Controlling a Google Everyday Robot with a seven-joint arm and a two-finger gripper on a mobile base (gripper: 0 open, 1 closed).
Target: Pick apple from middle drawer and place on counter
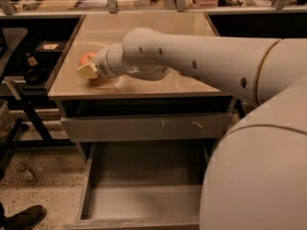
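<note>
The apple (86,58) is small and red-orange and appears at the left part of the beige counter (144,32), near its left edge. My gripper (88,69) is right at the apple, on its near side, and hides its lower part. I cannot tell whether the apple rests on the counter or is held just above it. My white arm reaches in from the right across the counter. The middle drawer (144,195) is pulled out below, and its grey floor is bare.
A closed grey drawer front (144,127) with white scratch marks sits under the counter. My white body (259,176) fills the lower right. A dark stand with small items (33,71) is left of the cabinet. A shoe (24,217) is at the lower left.
</note>
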